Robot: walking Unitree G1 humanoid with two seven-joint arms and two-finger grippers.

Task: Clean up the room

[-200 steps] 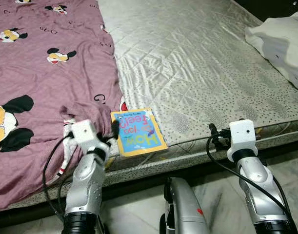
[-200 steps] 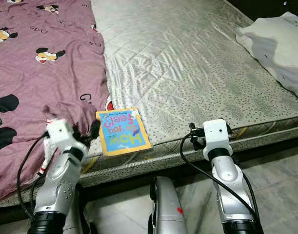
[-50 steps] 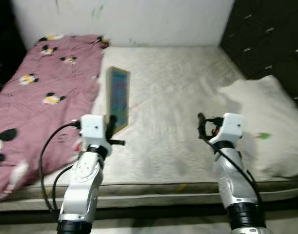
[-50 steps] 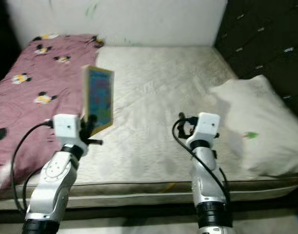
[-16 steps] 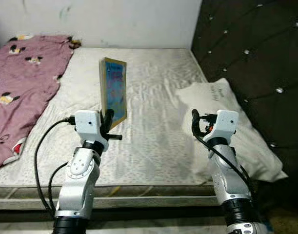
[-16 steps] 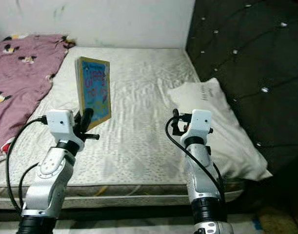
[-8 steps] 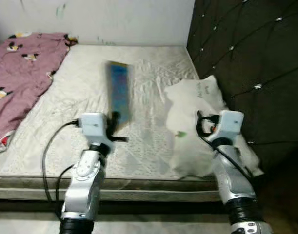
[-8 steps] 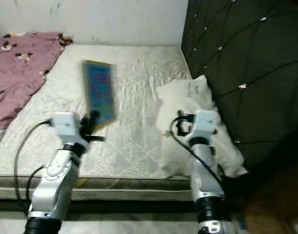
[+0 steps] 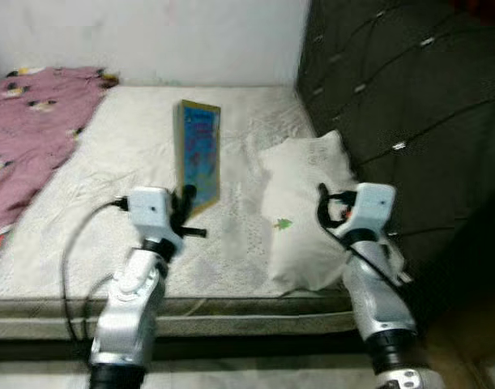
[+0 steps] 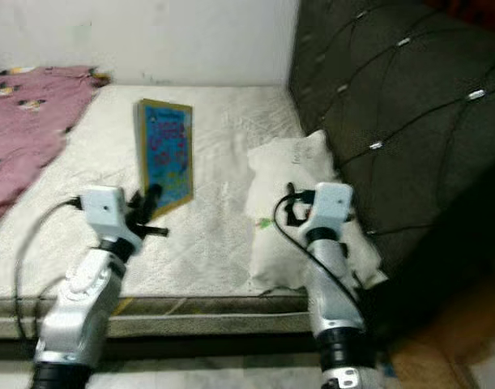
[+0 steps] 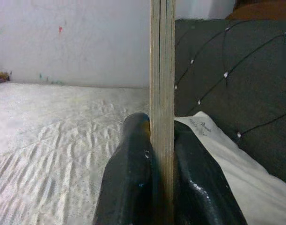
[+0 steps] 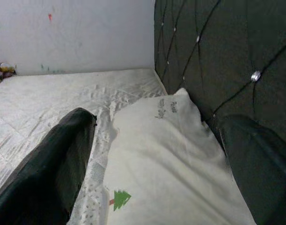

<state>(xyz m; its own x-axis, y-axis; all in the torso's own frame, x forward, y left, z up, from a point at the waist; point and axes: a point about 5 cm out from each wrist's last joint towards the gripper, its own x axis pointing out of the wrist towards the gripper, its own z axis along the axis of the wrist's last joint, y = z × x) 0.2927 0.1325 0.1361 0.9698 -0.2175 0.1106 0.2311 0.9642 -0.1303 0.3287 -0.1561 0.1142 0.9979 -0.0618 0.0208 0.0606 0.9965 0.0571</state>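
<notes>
The left gripper (image 9: 188,198) is raised in front of the robot, above the near part of the mattress (image 9: 134,154). Its two black fingers (image 11: 128,183) are clenched on the lower edge of a children's picture book (image 9: 200,154). The book stands upright, edge-on to the wrist camera, with its blue cover and yellow border facing the robot's right. In the left wrist view the book (image 11: 162,93) runs as a narrow vertical strip between the two finger pads, which press against both of its faces.

The right gripper (image 12: 157,159) is held at a similar height, in front of the white pillow (image 9: 300,211). Its fingers (image 12: 54,164) are spread wide apart and hold nothing; the pillow shows in the gap between them without touching either finger.

The pillow lies at the right end of the mattress, against the dark tufted headboard (image 9: 393,97). A small green tree mark (image 12: 118,199) is printed on the pillow's near face.

A pink blanket with a cartoon-mouse print (image 9: 28,130) covers the far left part of the mattress, well apart from the book. A pale wall (image 9: 150,36) stands behind the bed.
</notes>
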